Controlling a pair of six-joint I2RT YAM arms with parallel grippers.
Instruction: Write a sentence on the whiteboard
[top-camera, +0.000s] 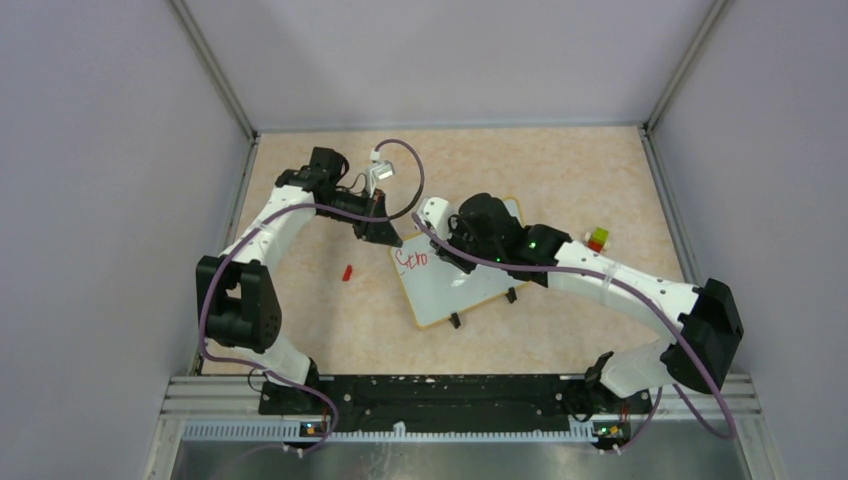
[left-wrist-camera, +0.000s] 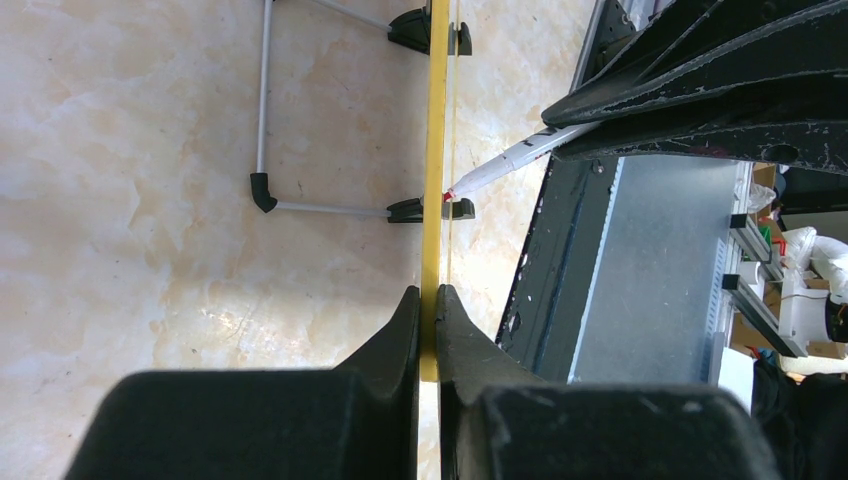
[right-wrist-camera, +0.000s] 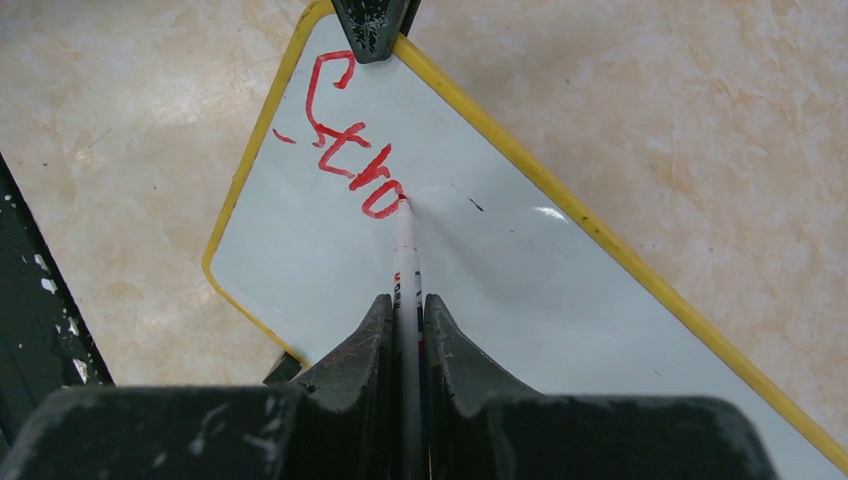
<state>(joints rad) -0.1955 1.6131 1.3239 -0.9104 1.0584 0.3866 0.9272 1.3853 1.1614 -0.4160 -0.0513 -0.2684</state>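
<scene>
Sentence (right-wrist-camera: 338, 150) partial, perhaps "Stro"

The light is bright and even, the marker (right-wrist-camera: 405, 250) drops a soft gray shadow on the whiteboard (right-wrist-camera: 520, 300), and one small spot there shines white.

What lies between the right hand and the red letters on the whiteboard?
Only the white marker, held by the right hand, its tip on the last red letter; the right wrist view shows it.

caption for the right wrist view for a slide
Right pincer holds a marker, its tip at the red letters on the whiteboard
</scene>
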